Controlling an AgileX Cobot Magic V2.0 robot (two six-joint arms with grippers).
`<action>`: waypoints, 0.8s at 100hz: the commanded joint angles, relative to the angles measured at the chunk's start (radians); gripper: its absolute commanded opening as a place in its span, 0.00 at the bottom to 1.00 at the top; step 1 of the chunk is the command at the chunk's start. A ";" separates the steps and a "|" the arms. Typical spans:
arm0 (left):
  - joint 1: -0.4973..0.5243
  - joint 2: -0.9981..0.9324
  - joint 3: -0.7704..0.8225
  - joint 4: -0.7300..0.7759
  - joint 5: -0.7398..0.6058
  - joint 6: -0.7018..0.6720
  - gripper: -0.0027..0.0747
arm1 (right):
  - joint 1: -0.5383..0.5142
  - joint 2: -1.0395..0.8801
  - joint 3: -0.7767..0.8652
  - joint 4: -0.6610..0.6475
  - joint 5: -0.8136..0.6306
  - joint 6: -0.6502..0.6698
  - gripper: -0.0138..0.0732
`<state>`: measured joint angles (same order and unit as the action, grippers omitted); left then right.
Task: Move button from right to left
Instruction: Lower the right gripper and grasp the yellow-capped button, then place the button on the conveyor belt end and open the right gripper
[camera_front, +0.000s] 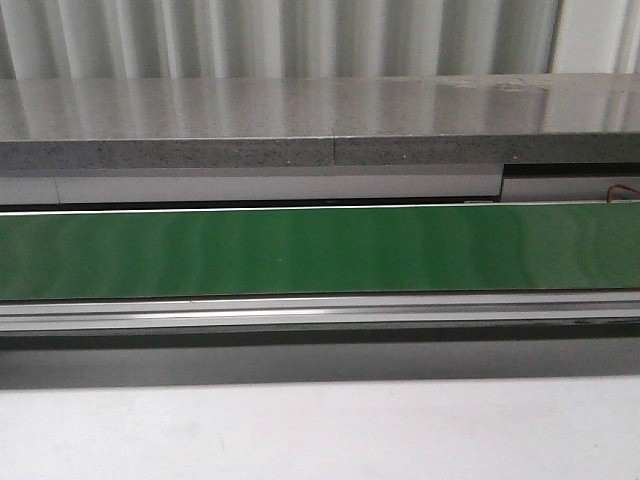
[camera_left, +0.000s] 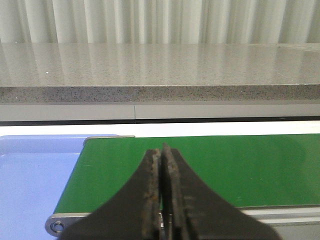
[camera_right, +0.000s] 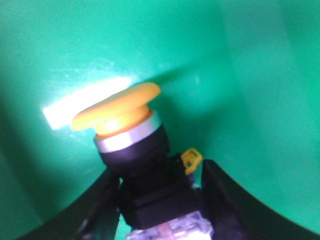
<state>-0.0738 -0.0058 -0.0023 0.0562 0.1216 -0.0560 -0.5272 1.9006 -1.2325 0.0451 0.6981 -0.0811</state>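
White tabletop (camera_front: 320, 430) is seen nearest in the front view, then a metal rail (camera_front: 320, 312), a bare green conveyor belt (camera_front: 320, 250) running edge to edge, a grey speckled ledge (camera_front: 300, 125) and corrugated wall (camera_front: 300, 35). Beside the belt's end a blue tray (camera_left: 30, 175) is seen from the left wrist, where the left gripper (camera_left: 161, 200) is pressed closed on nothing. Green surface surrounds the button (camera_right: 127, 125), which is clamped at its dark body between the right gripper (camera_right: 162, 200) fingers, yellow head pointing away.
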 joint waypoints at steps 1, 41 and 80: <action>-0.008 -0.030 0.026 -0.008 -0.086 -0.003 0.01 | -0.005 -0.075 -0.052 0.035 0.040 -0.019 0.33; -0.008 -0.030 0.026 -0.008 -0.086 -0.003 0.01 | 0.115 -0.310 -0.052 0.214 0.168 -0.098 0.33; -0.008 -0.030 0.026 -0.008 -0.086 -0.003 0.01 | 0.287 -0.315 0.017 0.207 0.168 -0.096 0.33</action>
<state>-0.0738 -0.0058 -0.0023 0.0562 0.1216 -0.0560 -0.2447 1.6309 -1.2100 0.2434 0.8970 -0.1645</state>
